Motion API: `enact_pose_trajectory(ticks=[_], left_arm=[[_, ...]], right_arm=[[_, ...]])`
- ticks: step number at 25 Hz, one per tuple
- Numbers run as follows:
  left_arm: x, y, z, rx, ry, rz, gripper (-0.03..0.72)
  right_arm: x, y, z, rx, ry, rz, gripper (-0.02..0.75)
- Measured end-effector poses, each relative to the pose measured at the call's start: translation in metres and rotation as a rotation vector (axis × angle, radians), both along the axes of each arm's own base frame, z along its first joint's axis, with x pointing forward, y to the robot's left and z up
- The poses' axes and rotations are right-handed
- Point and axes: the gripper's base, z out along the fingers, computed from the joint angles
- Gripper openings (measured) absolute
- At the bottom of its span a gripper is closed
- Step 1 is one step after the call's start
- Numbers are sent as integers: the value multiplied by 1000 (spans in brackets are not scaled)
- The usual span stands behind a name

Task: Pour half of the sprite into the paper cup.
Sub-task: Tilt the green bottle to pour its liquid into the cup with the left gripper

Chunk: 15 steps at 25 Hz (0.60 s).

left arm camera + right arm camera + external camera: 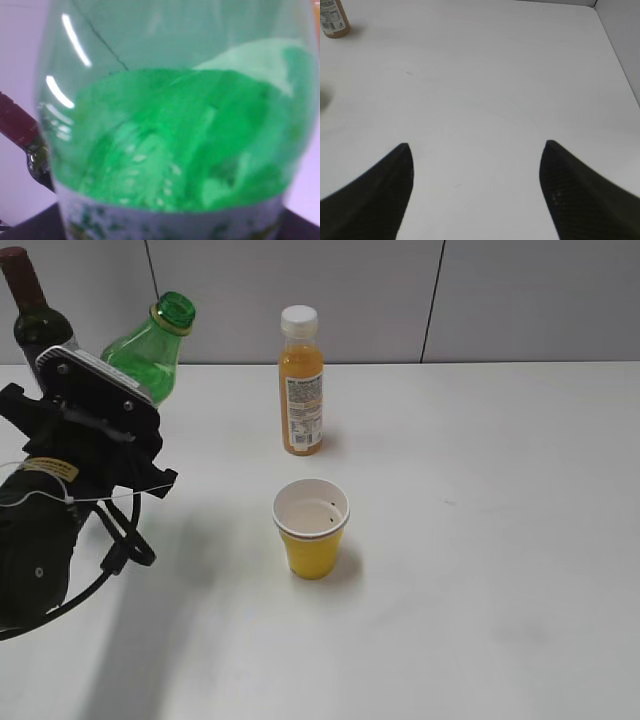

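1. Sprite (150,345): far-left corner of the bench (480,570), capped, tilted towards the paper cup (311,528); left gripper (105,425) clamps its body, fingers hidden.
2. Paper cup: bench centre, upright, apart.
3. Step: carry, pouring pending; next, mouth over rim.
4. Right gripper (476,165): fingers wide, empty.

Three bottles: one green sprite (150,345), one dark wine bottle (32,315), one orange juice bottle (301,385). One paper cup (311,528), in front of the juice bottle.
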Motion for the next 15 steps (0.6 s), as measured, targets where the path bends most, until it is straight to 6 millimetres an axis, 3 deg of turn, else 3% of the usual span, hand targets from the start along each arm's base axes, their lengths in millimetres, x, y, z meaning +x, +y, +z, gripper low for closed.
enact_pose_trajectory(ticks=[15], left_arm=[[-6,-12,-5,213,22,-68,454]], right_arm=[[0,0,0,0,0,0,592]])
